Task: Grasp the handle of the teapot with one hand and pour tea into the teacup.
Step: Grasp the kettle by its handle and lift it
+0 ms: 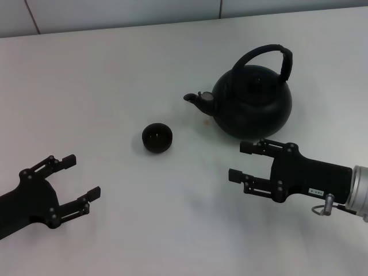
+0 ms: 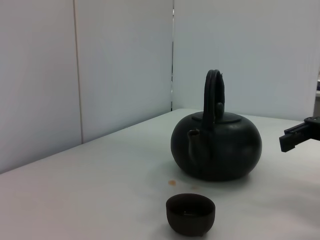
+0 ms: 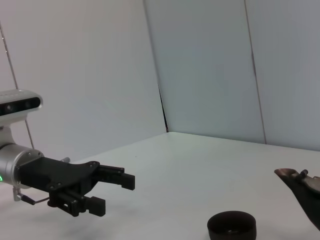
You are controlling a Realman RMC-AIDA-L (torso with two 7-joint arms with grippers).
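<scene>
The matte-black teapot (image 1: 253, 102) stands on the white table, its spout toward the robot's left. Its arched handle (image 1: 270, 53) rises over the lid. The small black teacup (image 1: 157, 138) sits to the left of the spout, apart from it. My right gripper (image 1: 240, 161) is open and empty, just in front of the teapot without touching it. My left gripper (image 1: 81, 176) is open and empty at the near left. The left wrist view shows the teapot (image 2: 220, 145), the handle (image 2: 214, 95) edge-on and the teacup (image 2: 190, 214). The right wrist view shows the teacup (image 3: 231, 225) and the left gripper (image 3: 112, 192).
The white table (image 1: 115, 75) carries only the teapot and teacup. A small brownish stain (image 2: 172, 183) lies between them. Pale wall panels stand behind the table's far edge (image 1: 172, 23).
</scene>
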